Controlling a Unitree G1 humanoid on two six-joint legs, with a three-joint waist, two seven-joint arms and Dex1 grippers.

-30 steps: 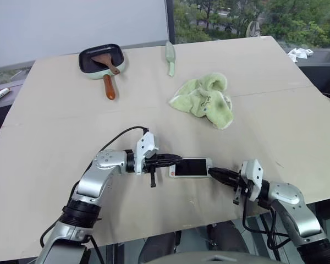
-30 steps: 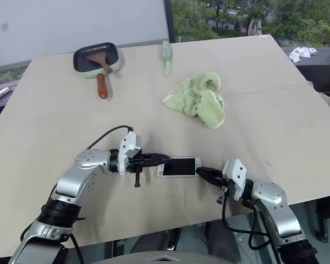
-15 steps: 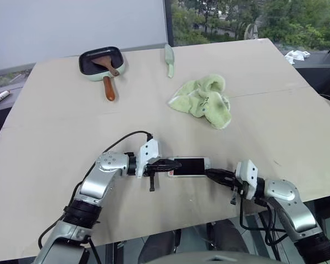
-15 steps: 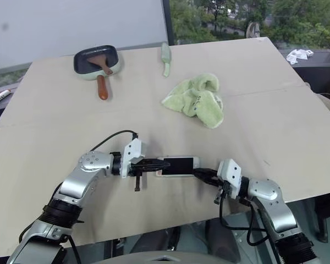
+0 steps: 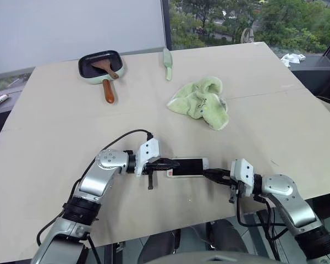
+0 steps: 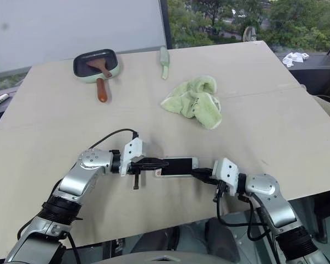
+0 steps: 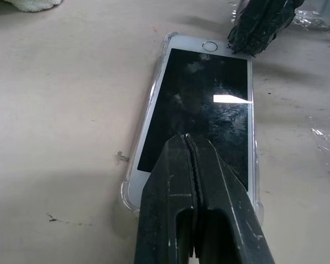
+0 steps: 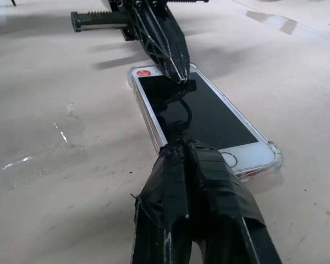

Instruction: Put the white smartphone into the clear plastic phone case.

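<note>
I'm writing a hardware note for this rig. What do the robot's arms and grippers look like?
Both arms have silver-grey rounded shells over black ribbed joints, white wrist blocks and looping black cables. The left gripper has two slim black fingers with toothed inner edges; the right gripper has black fingers wrapped in black tape.

A broad pale-beige surface (image 5: 55, 126) spans the scene, with a faint seam across it. Behind its far left edge stands a plain light-grey wall (image 5: 71, 25). At the far right a window (image 5: 236, 19) shows green trees in daylight. A dark vertical frame post (image 5: 166, 22) divides wall from window.
</note>
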